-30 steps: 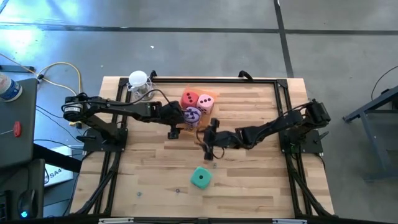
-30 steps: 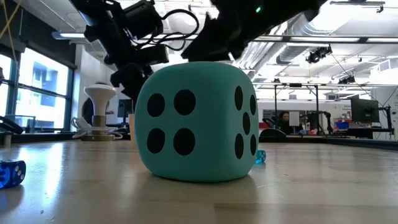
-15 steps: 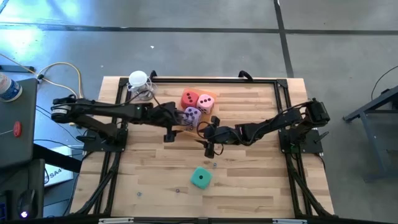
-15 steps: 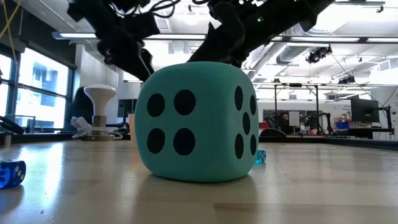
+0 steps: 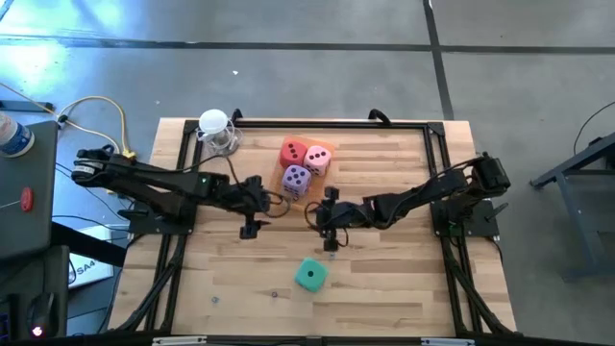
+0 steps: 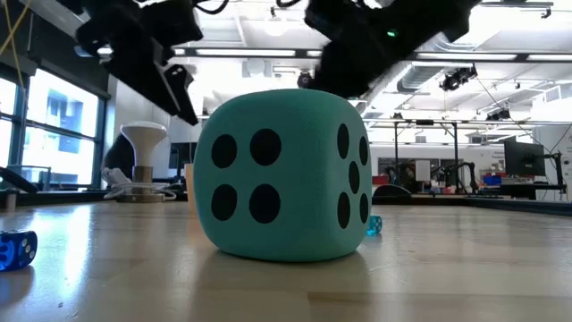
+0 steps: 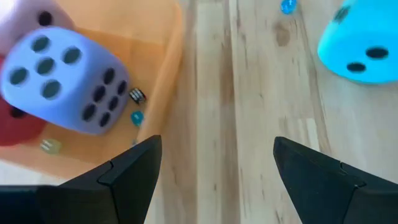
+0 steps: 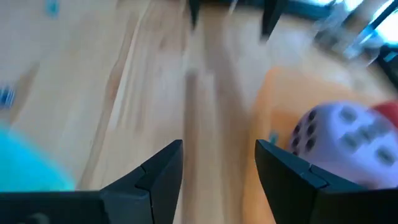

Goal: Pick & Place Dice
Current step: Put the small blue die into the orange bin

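Wooden desk (image 5: 384, 288) filling the middle of the high view, black rails along its edges. Translucent orange tray (image 5: 288, 193) above centre of that frame, holding three dice packed together: red die (image 5: 292, 153) at upper left, pink die (image 5: 318, 160) touching it on the right, purple die (image 5: 296, 180) just below the pair. Purple die square to the tray in the left wrist view (image 7: 62, 81), five pips on the top face, six on the side face toward the camera; cubes, so no long axis to speak of. Teal-green die (image 5: 309, 275) alone on bare wood lower in the high frame, well apart from the tray, slightly turned against the desk planks, one pip up; in the low view (image 6: 281, 174) upright and flat on the desk, four pips facing the camera, five on the right-hand face.

Left gripper (image 5: 253, 206) left of centre in the high view, just beside the tray's lower left corner, fingers spread wide and empty, bare wood between them in the left wrist view (image 7: 214, 165). Right gripper (image 5: 328, 216) at centre, below the purple die, between tray and teal-green die, fingers apart and holding nothing (image 8: 217, 168).

White stand (image 5: 215, 126) at the upper left corner of the desk. Tiny blue die (image 6: 16, 249) at the lower left of the low view.
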### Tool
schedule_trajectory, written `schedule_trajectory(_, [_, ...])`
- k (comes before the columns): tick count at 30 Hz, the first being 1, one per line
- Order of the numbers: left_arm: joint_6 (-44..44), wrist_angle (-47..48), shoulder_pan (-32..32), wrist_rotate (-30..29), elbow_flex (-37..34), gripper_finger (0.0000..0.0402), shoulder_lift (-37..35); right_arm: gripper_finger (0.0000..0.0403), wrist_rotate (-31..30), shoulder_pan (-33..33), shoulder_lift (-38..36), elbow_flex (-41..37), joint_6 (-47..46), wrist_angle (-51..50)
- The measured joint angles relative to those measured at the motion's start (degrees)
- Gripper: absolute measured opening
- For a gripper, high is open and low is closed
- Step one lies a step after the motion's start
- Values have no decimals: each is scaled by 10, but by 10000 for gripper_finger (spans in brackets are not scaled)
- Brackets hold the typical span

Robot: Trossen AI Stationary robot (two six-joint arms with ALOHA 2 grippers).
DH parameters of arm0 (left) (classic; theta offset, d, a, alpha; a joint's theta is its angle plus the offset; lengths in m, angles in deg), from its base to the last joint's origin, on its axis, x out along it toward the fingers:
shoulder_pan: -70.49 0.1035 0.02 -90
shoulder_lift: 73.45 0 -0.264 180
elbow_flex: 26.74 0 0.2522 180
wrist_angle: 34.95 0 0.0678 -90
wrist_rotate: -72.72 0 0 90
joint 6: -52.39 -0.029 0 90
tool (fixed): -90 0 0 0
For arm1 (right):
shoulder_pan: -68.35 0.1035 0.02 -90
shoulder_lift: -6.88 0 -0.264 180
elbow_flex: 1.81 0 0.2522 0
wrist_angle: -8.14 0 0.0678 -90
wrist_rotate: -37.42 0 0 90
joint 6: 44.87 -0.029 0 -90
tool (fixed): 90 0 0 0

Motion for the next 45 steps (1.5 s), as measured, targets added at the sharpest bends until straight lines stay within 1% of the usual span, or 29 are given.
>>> schedule_trajectory(5, [15,-6,-19,-1,-18,302,0,191,1,24,-20,0,-45,-102])
schedule_trajectory(10, [16,-29,-24,-2,-28,302,0,191,5,49,-24,0,-118,-185])
schedule_trajectory(13, [16,-33,-24,-2,-29,302,0,191,22,60,-23,0,-182,-240])
schedule_trajectory(16, [16,-35,-24,-1,-29,302,0,191,53,70,-18,0,-232,-257])
schedule_trajectory(18, [16,-37,-24,-1,-29,302,0,191,67,82,-18,0,-249,-255])
schedule_trajectory(21, [16,-48,-24,-1,-29,302,0,191,69,104,-18,0,-253,-257])
schedule_trajectory(26, [18,-64,-28,0,-29,302,0,191,19,134,-16,-19,-250,-232])
schedule_trajectory(29, [21,-72,-35,1,-29,302,0,191,7,137,-5,-48,-230,-186])
schedule_trajectory(33, [33,-74,-43,1,-29,302,0,191,31,135,5,-80,-194,-71])
schedule_trajectory(34, [35,-76,-46,1,-29,302,0,191,32,136,5,-87,-181,-60])
schedule_trajectory(42, [45,-85,-65,1,-28,302,0,191,53,127,37,-90,-173,-26])
schedule_trajectory(45, [45,-89,-67,2,-28,302,0,191,72,123,41,-91,-161,-18])
